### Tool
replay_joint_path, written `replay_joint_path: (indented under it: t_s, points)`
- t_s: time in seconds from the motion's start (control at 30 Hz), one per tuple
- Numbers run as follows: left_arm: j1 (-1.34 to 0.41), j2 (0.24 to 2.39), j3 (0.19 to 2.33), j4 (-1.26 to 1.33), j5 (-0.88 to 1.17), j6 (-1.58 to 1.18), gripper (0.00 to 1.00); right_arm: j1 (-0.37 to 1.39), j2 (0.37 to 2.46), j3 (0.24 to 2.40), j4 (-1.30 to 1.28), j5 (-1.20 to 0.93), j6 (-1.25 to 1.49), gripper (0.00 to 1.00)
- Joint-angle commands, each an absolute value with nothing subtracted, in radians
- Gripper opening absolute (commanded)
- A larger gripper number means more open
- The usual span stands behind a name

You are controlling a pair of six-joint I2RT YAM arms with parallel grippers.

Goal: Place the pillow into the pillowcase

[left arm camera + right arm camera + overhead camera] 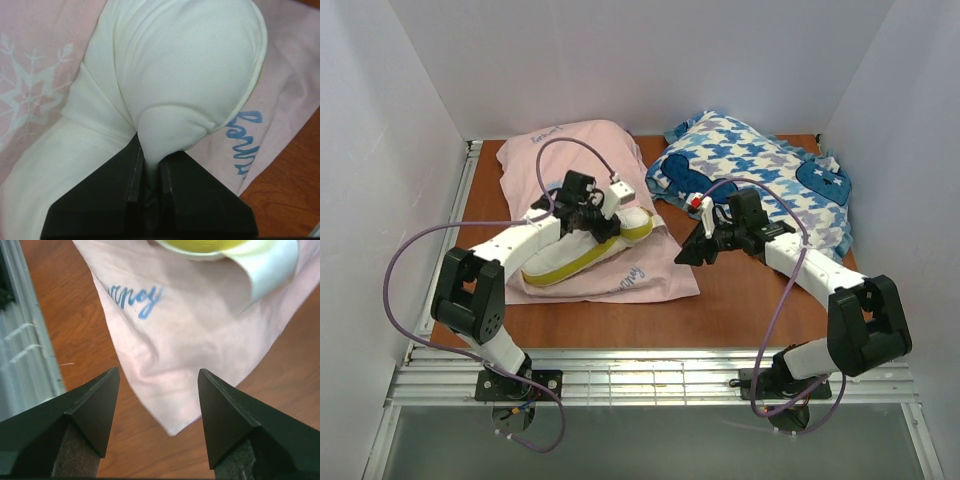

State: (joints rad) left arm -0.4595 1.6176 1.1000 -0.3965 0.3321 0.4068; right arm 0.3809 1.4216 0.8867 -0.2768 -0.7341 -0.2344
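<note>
left claw pinching pillow atop pillowcase; right claw spread above it.

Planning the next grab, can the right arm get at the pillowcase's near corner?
Probably yes: the open right pincer is aimed at that pillowcase corner, which lies flat and uncovered on the table.

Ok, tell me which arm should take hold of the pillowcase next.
Right, probably. The right jaws stand open over a free corner of the pillowcase, while the left jaws are shut on the pillow lying on top of it.
</note>
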Motion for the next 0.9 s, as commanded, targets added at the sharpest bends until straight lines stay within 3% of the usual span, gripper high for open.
replay_joint_path:
  t_s: [0.0, 0.17, 0.3, 0.53, 0.87]
  points:
    - [-0.376, 1.612, 1.282, -0.561, 0.602, 0.376, 0.0, 0.431, 1.35, 0.897, -0.109, -0.709, -0.553, 0.6]
    - [-0.341, 1.65, 1.373, -0.667, 0.756, 0.403, 0.0, 0.54, 1.365, 0.917, -0.11, -0.765, -0.869, 0.56]
    - [-0.341, 1.654, 1.382, -0.695, 0.807, 0.416, 0.0, 0.635, 1.494, 0.995, -0.112, -0.753, -0.945, 0.49]
    - [-0.325, 1.661, 1.397, -0.739, 0.865, 0.425, 0.0, 0.727, 1.701, 1.107, -0.026, -0.626, -1.057, 0.64]
    - [-0.288, 1.611, 1.328, -0.724, 0.936, 0.385, 0.0, 0.739, 1.933, 1.221, 0.011, -0.584, -1.146, 0.65]
